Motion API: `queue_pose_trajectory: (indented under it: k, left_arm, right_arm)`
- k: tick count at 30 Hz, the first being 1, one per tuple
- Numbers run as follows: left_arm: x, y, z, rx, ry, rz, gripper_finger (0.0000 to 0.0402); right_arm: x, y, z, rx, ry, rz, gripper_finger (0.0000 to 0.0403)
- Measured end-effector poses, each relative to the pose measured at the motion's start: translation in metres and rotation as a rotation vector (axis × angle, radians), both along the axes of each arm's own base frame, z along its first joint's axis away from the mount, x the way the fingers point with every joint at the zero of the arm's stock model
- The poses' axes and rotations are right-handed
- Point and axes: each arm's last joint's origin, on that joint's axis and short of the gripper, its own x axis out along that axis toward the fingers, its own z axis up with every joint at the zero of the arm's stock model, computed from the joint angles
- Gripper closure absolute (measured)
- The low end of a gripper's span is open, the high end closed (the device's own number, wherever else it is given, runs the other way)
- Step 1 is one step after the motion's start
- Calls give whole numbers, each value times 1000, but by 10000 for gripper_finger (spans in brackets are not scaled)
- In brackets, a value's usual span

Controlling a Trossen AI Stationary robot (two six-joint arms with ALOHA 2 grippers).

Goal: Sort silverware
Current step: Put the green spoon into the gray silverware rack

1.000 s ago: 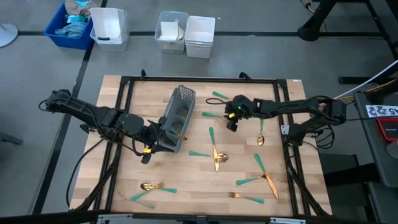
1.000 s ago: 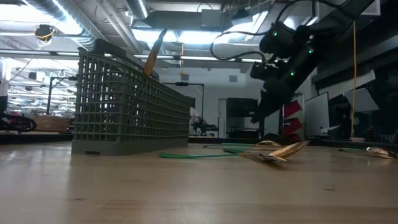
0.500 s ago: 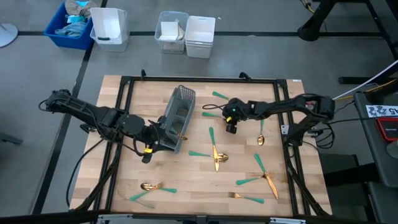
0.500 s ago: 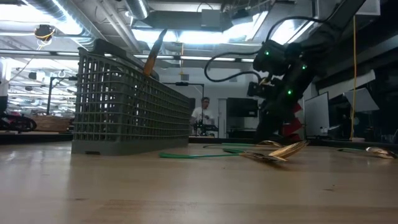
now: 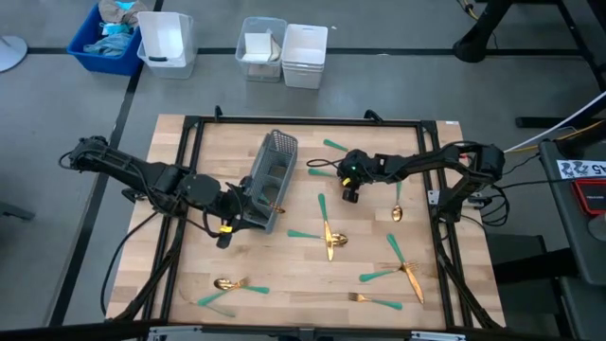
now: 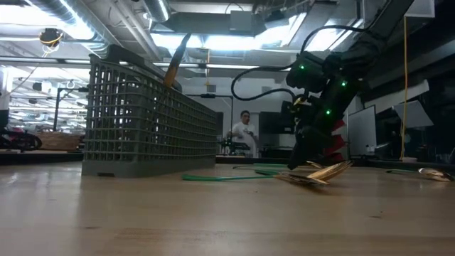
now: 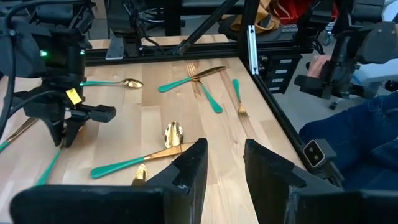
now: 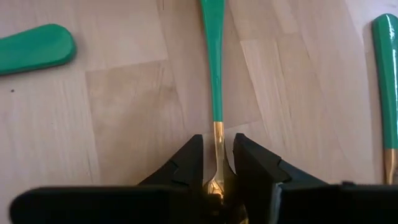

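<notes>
Silverware piece in play: teal-handled utensil [image 8: 216, 74] is lying flat on the bench [image 5: 294, 275], just right of centre in the high view, beside the grey mesh caddy [image 5: 270, 180].
Long axis: in the right wrist view the handle is running straight ahead between the fingers, gold neck nearest the gripper, so the jaws are standing crosswise to it.
Right gripper [image 5: 349, 192]: is hanging directly over that neck, fingers [image 8: 183, 163] narrowly parted and straddling the metal; contact cannot be told.
Nearer arm: right, by judgement; the piece is lying under it.
Left gripper [image 5: 239, 201]: is sitting at the caddy's lower end, centre-left in the high view, fingers [image 7: 193, 165] parted and gripping nothing.
Other silverware [image 5: 393, 256]: is lying scattered across the lower and right bench, gold heads and teal handles pointing various ways.
</notes>
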Motion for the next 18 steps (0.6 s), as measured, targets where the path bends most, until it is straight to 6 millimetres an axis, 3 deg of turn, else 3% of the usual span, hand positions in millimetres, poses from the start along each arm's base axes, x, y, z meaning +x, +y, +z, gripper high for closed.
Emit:
queue_pose_trajectory:
  k: [7, 18]
  left_arm:
    - [0, 0, 0, 1, 0, 4, 306]
    - [0, 0, 0, 1, -1, 4, 306]
  right_arm:
    - [0, 1, -1, 22, 3, 15, 392]
    - [-1, 1, -2, 56, -5, -23, 396]
